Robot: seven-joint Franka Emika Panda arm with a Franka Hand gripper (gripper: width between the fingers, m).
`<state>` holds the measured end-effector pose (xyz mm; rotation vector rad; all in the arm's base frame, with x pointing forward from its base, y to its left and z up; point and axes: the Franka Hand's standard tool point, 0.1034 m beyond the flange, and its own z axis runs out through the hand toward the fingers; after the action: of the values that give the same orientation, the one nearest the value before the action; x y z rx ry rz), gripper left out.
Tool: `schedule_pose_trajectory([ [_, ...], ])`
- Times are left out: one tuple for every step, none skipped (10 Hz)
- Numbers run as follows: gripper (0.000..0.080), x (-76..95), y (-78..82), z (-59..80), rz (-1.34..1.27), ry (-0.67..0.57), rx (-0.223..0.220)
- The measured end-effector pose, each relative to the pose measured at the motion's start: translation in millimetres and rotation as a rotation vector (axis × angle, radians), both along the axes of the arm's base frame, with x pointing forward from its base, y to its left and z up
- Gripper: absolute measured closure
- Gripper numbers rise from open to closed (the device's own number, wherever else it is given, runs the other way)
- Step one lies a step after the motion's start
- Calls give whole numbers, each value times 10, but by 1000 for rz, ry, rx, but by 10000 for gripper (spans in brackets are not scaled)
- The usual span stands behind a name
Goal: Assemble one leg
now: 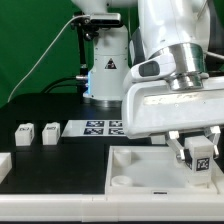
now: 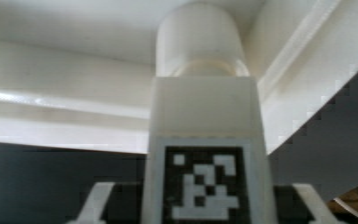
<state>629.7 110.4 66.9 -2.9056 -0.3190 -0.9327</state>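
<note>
My gripper [image 1: 199, 153] is shut on a leg [image 1: 200, 152], a small white block with a black-and-white tag on its face. It holds the leg just above the right part of the big white tray-like piece [image 1: 150, 172]. In the wrist view the leg [image 2: 206, 120] runs away from the camera, its square end against the tray's round corner socket, and the fingers [image 2: 108, 200] press on both its sides. Two more legs [image 1: 24, 133] [image 1: 50, 131] stand on the black table at the exterior view's left.
The marker board [image 1: 100, 127] lies flat on the table behind the tray. Another white part [image 1: 4, 164] lies at the left edge. A white robot base [image 1: 103, 75] stands at the back, with a cable running off to the left.
</note>
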Motion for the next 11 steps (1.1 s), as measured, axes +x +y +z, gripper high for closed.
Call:
schedule_pose_trajectory([
  [509, -3, 4, 2, 1, 5, 0],
  [418, -16, 15, -9, 4, 17, -1],
  [279, -15, 13, -9, 4, 17, -1],
  [187, -16, 13, -11, 4, 17, -2],
  [187, -17, 12, -13, 4, 17, -2],
  [158, -17, 12, -13, 4, 17, -2],
  [158, -17, 12, -14, 4, 18, -2],
  [158, -18, 12, -14, 4, 18, -2],
  [151, -18, 12, -15, 4, 18, -2],
  [150, -18, 12, -15, 4, 18, -2],
  [150, -25, 14, -25, 5, 26, -3],
])
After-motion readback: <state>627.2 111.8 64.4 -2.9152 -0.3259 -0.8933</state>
